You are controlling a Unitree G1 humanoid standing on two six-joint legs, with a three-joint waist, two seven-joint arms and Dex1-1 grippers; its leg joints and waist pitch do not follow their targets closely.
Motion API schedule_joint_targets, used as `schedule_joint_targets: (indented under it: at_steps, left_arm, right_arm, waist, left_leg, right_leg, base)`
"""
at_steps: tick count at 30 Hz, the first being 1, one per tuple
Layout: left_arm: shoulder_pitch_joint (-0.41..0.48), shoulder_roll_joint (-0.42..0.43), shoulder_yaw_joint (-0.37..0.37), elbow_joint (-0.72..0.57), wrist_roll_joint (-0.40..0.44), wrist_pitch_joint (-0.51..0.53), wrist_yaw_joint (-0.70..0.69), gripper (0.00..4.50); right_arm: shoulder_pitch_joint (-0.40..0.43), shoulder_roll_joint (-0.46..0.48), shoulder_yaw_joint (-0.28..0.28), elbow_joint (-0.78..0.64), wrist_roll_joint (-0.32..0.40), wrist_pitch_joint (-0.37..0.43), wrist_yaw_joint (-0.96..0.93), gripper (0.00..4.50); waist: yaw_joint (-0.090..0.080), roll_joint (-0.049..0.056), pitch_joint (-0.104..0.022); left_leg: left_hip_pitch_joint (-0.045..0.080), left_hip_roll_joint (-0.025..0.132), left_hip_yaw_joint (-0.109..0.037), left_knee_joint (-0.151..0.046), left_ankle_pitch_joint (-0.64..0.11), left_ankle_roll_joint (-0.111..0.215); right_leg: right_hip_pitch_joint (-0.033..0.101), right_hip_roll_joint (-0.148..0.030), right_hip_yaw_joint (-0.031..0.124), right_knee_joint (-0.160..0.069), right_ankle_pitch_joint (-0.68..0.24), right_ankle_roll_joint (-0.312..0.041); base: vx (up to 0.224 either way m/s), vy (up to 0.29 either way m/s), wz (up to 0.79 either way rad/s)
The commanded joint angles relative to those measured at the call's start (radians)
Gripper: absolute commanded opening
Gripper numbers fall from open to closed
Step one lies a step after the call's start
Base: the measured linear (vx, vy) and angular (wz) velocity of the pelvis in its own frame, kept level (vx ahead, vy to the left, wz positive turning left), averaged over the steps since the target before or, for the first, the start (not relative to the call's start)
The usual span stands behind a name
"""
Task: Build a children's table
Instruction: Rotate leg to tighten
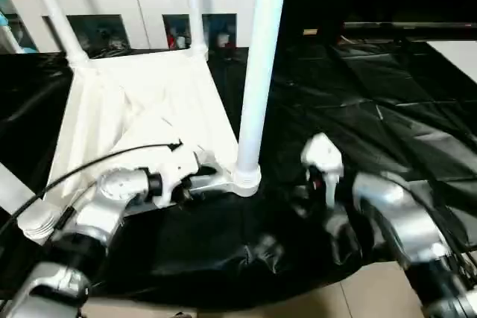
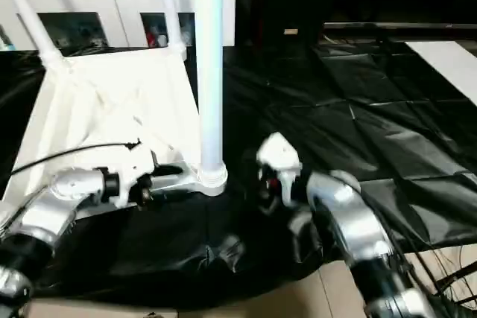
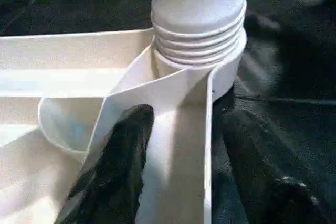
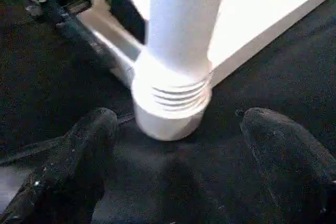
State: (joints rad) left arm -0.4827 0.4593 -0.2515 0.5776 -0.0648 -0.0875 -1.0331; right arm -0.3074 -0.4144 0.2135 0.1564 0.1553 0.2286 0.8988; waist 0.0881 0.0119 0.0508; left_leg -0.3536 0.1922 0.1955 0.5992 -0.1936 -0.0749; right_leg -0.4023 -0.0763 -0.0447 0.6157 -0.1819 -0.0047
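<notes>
Left gripper [image 3: 176, 161] straddles the upturned children's table's rim while the right gripper [image 4: 173, 156], fingers apart, faces a light, stiff, slippery-looking leg [image 1: 261, 65].

White cabinet [image 1: 141, 5] (glass doors) behind black-draped table [image 1: 387, 109].

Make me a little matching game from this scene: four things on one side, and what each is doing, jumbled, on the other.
Things:
1. near leg
2. left pincer
3. right pincer
4. tabletop

States:
A. open, fingers either side of the leg's socket, not touching it
B. lying upside down on the black cloth
C. standing upright in a corner socket, threads showing
D. open astride the tabletop's edge wall by that socket

Pairs: 1-C, 2-D, 3-A, 4-B
</notes>
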Motion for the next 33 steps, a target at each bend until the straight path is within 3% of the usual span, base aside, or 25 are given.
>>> schedule_joint_targets:
  at_steps: [1,3,6,9,13,23,25,27,28,33]
  left_arm:
    - [-0.013,-0.007,-0.008,0.016,0.006,0.001,-0.016,2.22]
    - [-0.012,-0.012,-0.017,0.018,0.003,0.007,-0.035,1.96]
    - [-0.007,-0.004,-0.028,0.01,0.005,0.024,-0.064,1.86]
    - [-0.001,0.016,-0.041,-0.015,0.014,0.063,-0.09,1.46]
    - [0.014,0.034,-0.052,-0.049,0.025,0.104,-0.103,1.2]
    - [0.048,0.073,-0.06,-0.128,0.069,0.141,-0.079,0.51]
    - [0.044,0.056,-0.045,-0.134,0.06,0.139,-0.046,0.51]
    - [0.045,0.043,-0.032,-0.144,0.043,0.154,-0.033,0.79]
    - [0.05,0.036,-0.024,-0.165,0.025,0.171,-0.036,0.79]
    - [0.076,0.051,-0.034,-0.233,0.044,0.218,-0.04,1.13]
  right_arm:
    - [0.003,-0.014,-0.002,-0.04,0.017,0.007,0.015,4.14]
    - [0.022,-0.014,-0.007,-0.04,0.011,-0.003,0.012,4.14]
    - [0.026,-0.006,-0.016,-0.046,0.005,0.009,-0.006,4.14]
    - [0.016,-0.005,-0.017,-0.055,0.01,0.021,-0.008,4.14]
    - [0.011,-0.012,-0.015,-0.051,0.011,0.018,-0.006,4.14]
    - [-0.021,0.001,-0.015,0.009,-0.013,-0.011,-0.023,4.14]
    - [-0.026,0.002,-0.019,0.016,-0.014,-0.014,-0.028,4.14]
    - [-0.028,0.003,-0.021,0.021,-0.014,-0.016,-0.031,4.14]
    - [-0.031,0.005,-0.023,0.027,-0.015,-0.019,-0.035,4.14]
    - [-0.031,0.006,-0.022,0.027,-0.014,-0.022,-0.033,4.14]
  waist:
    - [0.001,0.01,-0.066]
    - [0.001,0.019,-0.065]
    - [-0.001,0.006,-0.064]
    - [-0.002,0.01,-0.061]
    - [-0.004,0.001,-0.059]
    - [-0.006,0.004,-0.055]
    - [-0.006,-0.001,-0.056]
    - [-0.002,0.001,-0.055]
    - [-0.001,-0.003,-0.054]
    - [-0.002,0.002,-0.054]
  left_leg:
    - [0.006,0.034,-0.021,-0.075,-0.241,0.013]
    - [0.007,0.034,-0.022,-0.074,-0.249,0.013]
    - [0.006,0.034,-0.02,-0.075,-0.245,0.017]
    - [0.006,0.036,-0.021,-0.078,-0.255,0.016]
    - [0.005,0.037,-0.021,-0.079,-0.243,0.019]
    - [0.006,0.036,-0.022,-0.083,-0.254,0.017]
    - [0.006,0.036,-0.019,-0.081,-0.251,0.018]
    - [0.006,0.036,-0.019,-0.081,-0.253,0.019]
    - [0.006,0.037,-0.02,-0.081,-0.252,0.018]
    - [0.005,0.037,-0.021,-0.083,-0.252,0.018]
  right_leg:
    - [0.047,-0.058,0.039,-0.068,-0.147,-0.222]
    - [0.047,-0.058,0.04,-0.068,-0.14,-0.228]
    - [0.048,-0.058,0.04,-0.07,-0.153,-0.23]
    - [0.046,-0.06,0.04,-0.072,-0.189,-0.223]
    - [0.045,-0.061,0.041,-0.071,-0.2,-0.219]
    - [0.041,-0.061,0.041,-0.076,-0.24,-0.206]
    - [0.041,-0.061,0.042,-0.076,-0.231,-0.209]
    - [0.04,-0.061,0.042,-0.077,-0.243,-0.207]
    - [0.041,-0.063,0.043,-0.076,-0.252,-0.205]
    - [0.039,-0.06,0.042,-0.076,-0.233,-0.203]
  base:
    - [0.0,0.0,0.0]
    - [0.0,0.0,0.0]
    - [0.0,0.0,0.0]
    - [0.0,0.0,0.0]
    - [0.0,0.0,0.0]
    - [0.0,0.0,0.0]
    - [0.0,0.0,0.0]
    - [0.0,0.0,0.0]
    - [0.0,0.0,0.0]
    - [0.0,0.0,0.0]
